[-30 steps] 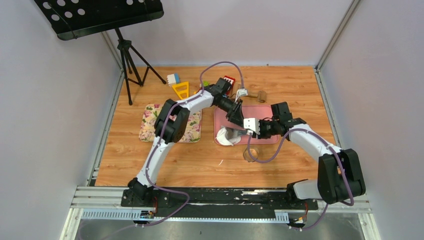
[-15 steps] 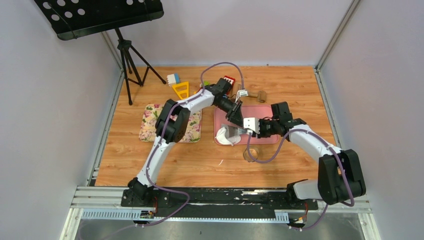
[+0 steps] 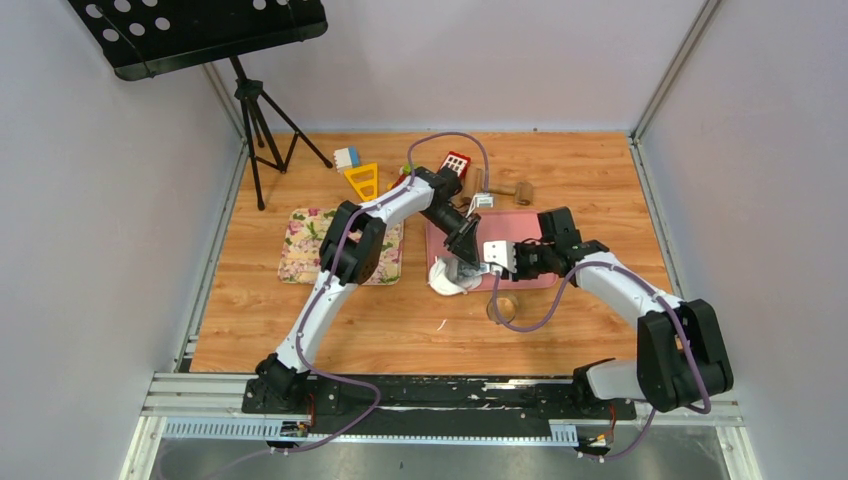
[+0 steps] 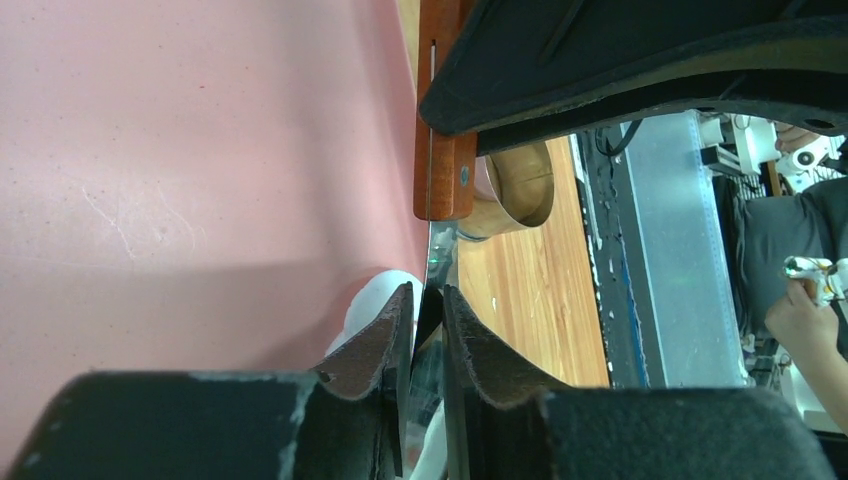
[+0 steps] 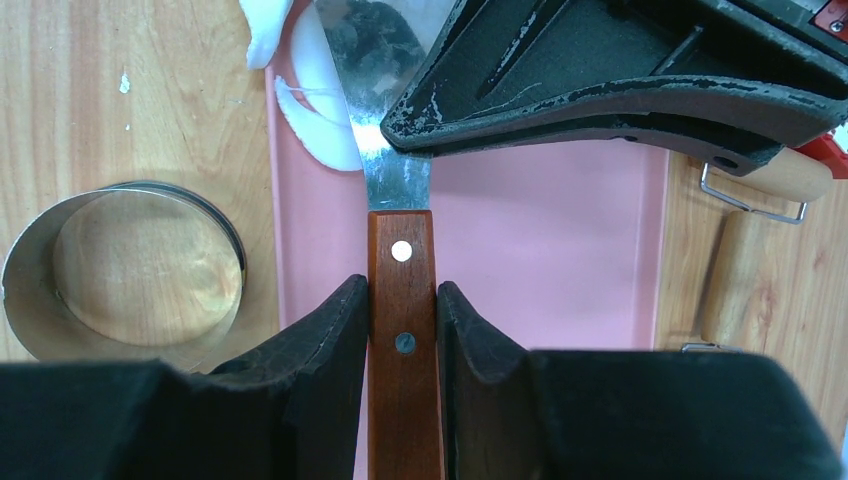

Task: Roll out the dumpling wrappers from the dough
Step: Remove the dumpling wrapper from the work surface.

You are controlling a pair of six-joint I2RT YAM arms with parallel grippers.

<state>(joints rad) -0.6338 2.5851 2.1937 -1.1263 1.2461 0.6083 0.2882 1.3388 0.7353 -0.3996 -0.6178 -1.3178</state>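
**Scraping up the dough, rolling not yet begun**

On the wooden surface [image 3: 300,330] both arms lean in over the flat pink rubbery mat [image 3: 520,225] and meet at its near left corner. That is where the soft white dough [image 3: 450,280] lies. It is a ragged, flattened mass, part on the mat and part spilling over the edge onto the wood. I can't pick out any finished round wrappers from where I stand.

The right gripper [image 5: 402,288] has its fingers [image 5: 320,350] clamped firmly on the handle of a steel-bladed spatula with a reddish wooden handle [image 5: 400,225]. The blade reaches out to the dough and touches it. The left gripper [image 4: 425,300] sits right over the blade's far end. Its fingers [image 4: 375,345] are drawn close together with only a slit between them, and the thin blade edge runs into that slit. I cannot tell whether they pinch dough, steel or nothing yet.

A shiny round metal cutter ring [image 5: 30,285] stands on the wood just off the mat's near edge. A small wooden rolling pin [image 5: 740,270] lies unused beyond the far edge.

To my eye this is the gathering step, with stuck dough being lifted off the mat on the blade. The next move calls for a careful pinch on the blade with the left gripper, then letting go of the handle with the right without dragging the spatula askew. The dough can then be lumped together on the mat, ready for the pin.
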